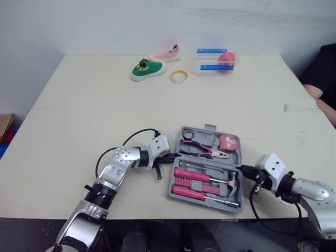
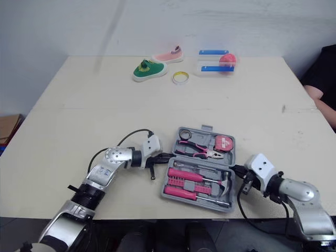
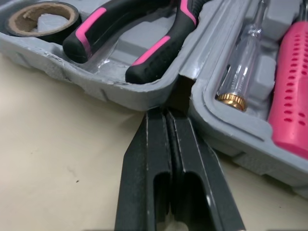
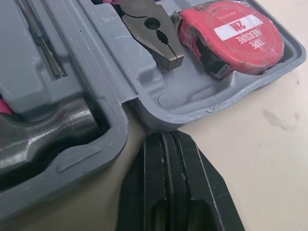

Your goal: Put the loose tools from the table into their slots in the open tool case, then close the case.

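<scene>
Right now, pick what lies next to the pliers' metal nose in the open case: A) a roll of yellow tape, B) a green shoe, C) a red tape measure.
C: the red tape measure sits right beside the nose of the pliers, in the same half of the tool case.

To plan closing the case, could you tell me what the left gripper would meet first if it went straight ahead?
The left gripper, jaws shut, would likely meet the grey plastic tool case, at the hinge notch between its two halves.
</scene>
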`<move>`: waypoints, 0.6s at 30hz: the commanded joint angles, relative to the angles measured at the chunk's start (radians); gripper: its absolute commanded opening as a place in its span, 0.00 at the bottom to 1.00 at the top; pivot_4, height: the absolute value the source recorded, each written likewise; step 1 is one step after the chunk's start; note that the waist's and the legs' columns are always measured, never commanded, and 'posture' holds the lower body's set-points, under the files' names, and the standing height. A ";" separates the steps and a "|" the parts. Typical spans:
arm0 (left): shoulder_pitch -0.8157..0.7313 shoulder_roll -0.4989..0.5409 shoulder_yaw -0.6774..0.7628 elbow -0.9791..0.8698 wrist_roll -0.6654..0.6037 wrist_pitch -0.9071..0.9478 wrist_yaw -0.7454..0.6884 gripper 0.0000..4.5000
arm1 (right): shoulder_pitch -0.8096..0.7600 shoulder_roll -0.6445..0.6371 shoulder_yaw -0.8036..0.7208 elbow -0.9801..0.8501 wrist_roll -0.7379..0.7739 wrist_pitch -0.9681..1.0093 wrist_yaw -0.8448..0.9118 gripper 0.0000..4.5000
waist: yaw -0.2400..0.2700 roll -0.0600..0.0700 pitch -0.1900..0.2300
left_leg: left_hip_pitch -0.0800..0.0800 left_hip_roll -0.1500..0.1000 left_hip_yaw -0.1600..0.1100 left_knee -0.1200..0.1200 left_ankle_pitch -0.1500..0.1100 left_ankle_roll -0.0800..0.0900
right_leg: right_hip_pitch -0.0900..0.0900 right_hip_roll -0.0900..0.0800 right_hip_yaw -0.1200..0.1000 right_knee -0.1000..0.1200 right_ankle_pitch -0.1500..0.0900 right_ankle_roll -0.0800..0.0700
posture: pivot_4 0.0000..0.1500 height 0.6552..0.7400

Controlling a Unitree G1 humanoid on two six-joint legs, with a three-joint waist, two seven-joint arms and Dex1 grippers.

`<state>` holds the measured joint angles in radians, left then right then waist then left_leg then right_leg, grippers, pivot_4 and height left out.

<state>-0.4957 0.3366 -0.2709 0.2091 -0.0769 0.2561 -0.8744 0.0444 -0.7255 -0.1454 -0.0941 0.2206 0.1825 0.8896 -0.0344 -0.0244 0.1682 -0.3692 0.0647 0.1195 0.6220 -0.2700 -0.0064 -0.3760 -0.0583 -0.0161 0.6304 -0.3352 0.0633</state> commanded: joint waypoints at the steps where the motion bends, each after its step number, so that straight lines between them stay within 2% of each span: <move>1: 0.045 0.038 0.069 -0.062 -0.012 0.073 0.057 0.00 | -0.103 0.035 0.088 -0.023 -0.004 0.026 0.008 0.01 | -0.015 -0.001 0.000 | 0.000 0.001 0.001 0.000 0.000 0.000 | -0.001 0.001 0.001 0.001 0.000 0.000 | 1.00 1.00; 10: 0.122 0.119 0.144 -0.172 -0.010 0.176 0.122 0.00 | -0.305 0.065 0.195 0.085 -0.049 0.023 0.035 0.01 | -0.016 0.000 0.001 | -0.001 0.000 0.000 0.000 0.001 -0.004 | -0.004 0.001 0.001 0.006 -0.001 -0.002 | 1.00 1.00; 18: 0.168 0.155 0.126 -0.200 0.003 0.170 0.126 0.00 | -0.387 0.075 0.211 0.175 -0.063 -0.011 0.049 0.01 | -0.019 -0.001 0.001 | 0.000 0.000 0.000 -0.001 0.001 -0.003 | -0.004 0.000 0.001 0.006 -0.001 -0.003 | 1.00 1.00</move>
<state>-0.3553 0.4713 -0.1309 0.0006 -0.0953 0.4163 -0.7456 -0.3271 -0.6544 0.0735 0.0902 0.1559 0.2039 0.9348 -0.0539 -0.0249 0.1697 -0.3693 0.0652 0.1200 0.6213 -0.2693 -0.0098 -0.3798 -0.0580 -0.0151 0.6362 -0.3365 0.0606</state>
